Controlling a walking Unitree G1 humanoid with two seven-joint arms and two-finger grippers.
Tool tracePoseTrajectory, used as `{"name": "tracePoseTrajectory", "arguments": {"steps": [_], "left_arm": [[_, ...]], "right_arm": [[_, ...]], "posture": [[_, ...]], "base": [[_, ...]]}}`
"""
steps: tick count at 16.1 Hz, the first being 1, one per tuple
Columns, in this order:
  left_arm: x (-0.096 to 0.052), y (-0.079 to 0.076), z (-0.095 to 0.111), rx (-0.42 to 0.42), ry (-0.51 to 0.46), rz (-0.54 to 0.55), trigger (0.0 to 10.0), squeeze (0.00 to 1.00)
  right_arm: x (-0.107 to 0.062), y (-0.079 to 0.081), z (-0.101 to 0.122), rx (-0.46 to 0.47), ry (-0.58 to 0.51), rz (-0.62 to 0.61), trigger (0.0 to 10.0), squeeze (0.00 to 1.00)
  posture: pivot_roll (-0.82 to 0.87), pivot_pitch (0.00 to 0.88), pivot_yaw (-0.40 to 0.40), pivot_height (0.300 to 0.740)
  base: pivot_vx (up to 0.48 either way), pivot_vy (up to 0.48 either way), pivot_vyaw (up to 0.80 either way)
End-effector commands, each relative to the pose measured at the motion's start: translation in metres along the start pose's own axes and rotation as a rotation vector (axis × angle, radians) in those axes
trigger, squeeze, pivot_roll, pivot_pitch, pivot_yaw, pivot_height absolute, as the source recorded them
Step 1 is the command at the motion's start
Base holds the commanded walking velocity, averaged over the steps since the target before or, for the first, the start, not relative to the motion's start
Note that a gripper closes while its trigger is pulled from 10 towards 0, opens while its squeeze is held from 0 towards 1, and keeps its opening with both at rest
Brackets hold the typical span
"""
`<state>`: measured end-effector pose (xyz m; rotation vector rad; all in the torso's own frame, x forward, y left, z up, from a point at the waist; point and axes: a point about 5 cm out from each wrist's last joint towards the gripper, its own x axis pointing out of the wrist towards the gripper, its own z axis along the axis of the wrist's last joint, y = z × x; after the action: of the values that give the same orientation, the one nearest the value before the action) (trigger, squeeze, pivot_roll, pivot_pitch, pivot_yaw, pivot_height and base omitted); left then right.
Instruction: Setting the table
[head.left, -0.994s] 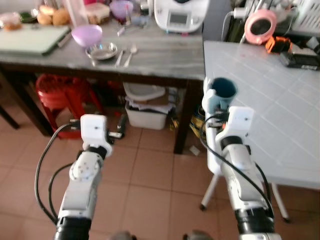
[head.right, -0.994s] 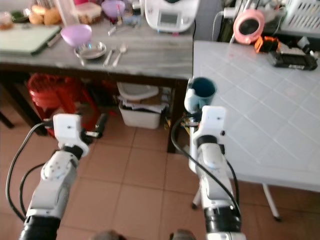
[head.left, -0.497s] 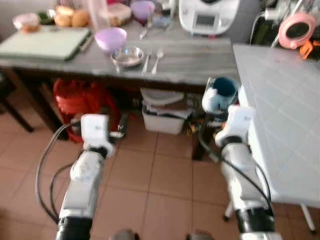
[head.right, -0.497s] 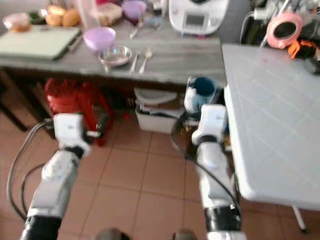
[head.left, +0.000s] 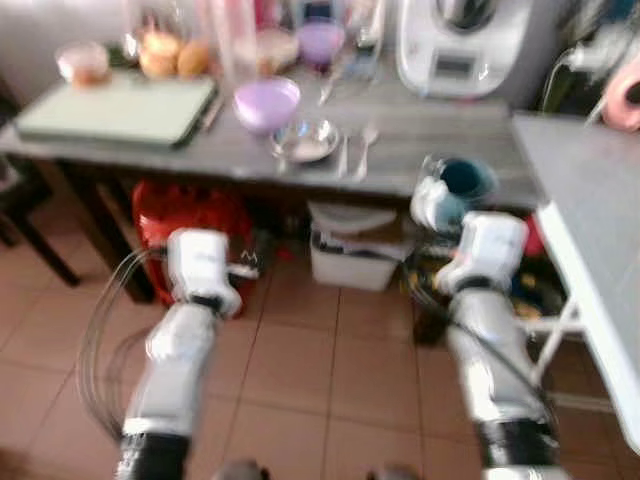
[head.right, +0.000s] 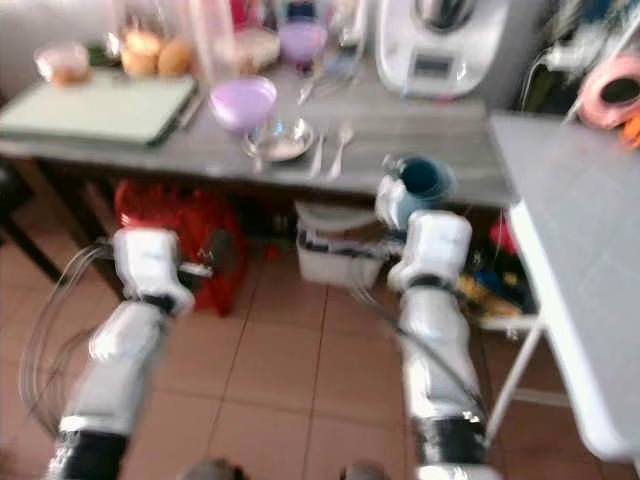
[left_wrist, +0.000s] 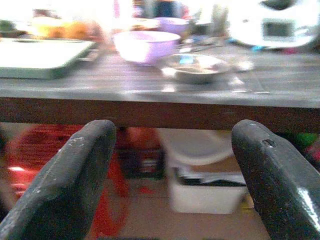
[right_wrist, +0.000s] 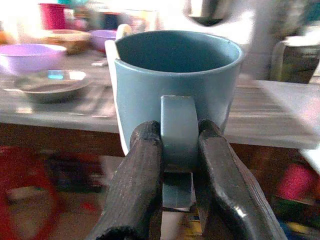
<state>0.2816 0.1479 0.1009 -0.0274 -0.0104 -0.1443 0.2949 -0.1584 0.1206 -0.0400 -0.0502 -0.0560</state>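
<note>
Grey wooden table (head.left: 420, 165) above tiled floor (head.left: 300, 370), white table (head.right: 560, 230) alongside

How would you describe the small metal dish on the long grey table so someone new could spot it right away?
Start at the long grey wooden table against the wall, with the white kitchen appliance at its far side. Near the table's front edge sits a lilac plastic bowl; the shallow round metal dish is just beside it, with cutlery on its other side. It is the shiny, silver-coloured one, lower and flatter than the bowl.
</note>
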Motion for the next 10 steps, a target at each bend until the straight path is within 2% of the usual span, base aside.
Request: {"name": "tracePoseTrajectory", "arguments": {"steps": [1,3,9,10], "left_arm": [[0.0028,-0.0102,0.0025,-0.008,-0.014,-0.025,10.0,0.0],[0.0029,-0.0108,0.0029,-0.003,-0.02,-0.028,10.0,0.0],[-0.0007,-0.0162,0.0074,-0.028,-0.058,-0.085,10.0,0.0],[-0.0014,-0.0169,0.0075,-0.031,-0.062,-0.089,10.0,0.0]], "right_arm": [[0.0009,-0.0128,0.0066,-0.023,-0.031,-0.034,10.0,0.0],[0.0009,-0.0127,0.0065,-0.028,-0.032,-0.033,10.0,0.0],[0.0001,-0.0132,0.0061,-0.03,-0.032,-0.039,10.0,0.0],[-0.0003,-0.0134,0.0059,-0.032,-0.032,-0.038,10.0,0.0]], "posture": [[-0.03,0.0,0.015,0.74],[-0.03,0.0,0.016,0.74],[-0.03,0.0,0.014,0.74],[-0.03,0.0,0.015,0.74]], "base": [[0.262,0.401,0.0],[0.262,0.403,0.0],[0.0,0.0,0.0],[0.277,0.0,0.0]]}}
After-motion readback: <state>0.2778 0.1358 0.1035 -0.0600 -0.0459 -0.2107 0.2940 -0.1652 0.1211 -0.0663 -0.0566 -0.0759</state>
